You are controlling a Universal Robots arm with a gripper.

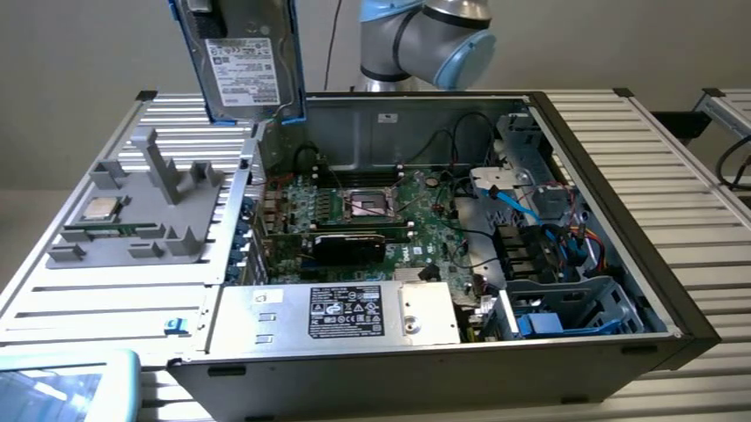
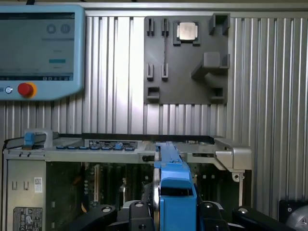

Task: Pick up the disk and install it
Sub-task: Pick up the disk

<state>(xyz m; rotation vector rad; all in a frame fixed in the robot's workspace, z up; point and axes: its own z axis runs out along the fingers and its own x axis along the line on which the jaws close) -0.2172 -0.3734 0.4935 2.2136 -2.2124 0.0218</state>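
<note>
The black gripper [image 2: 175, 214] is clamped on the silver-grey hard drive in its bright blue carrier [image 1: 244, 61], upright above the open black computer case [image 1: 411, 378]. A grey plastic fixture [image 1: 188, 189] with a square silver chip [image 1: 98, 209] lies beside it

The disk [image 1: 244, 61] hangs upright, apparently gripped from above, at the open case's [image 1: 399, 119] corner.

You have one disk [image 1: 244, 61], one open computer case [image 1: 388, 114], one CPU chip [image 1: 98, 209], one grey holder [image 2: 185, 72], one silver box [image 1: 270, 312] and one pendant screen [image 2: 38, 48]
</note>
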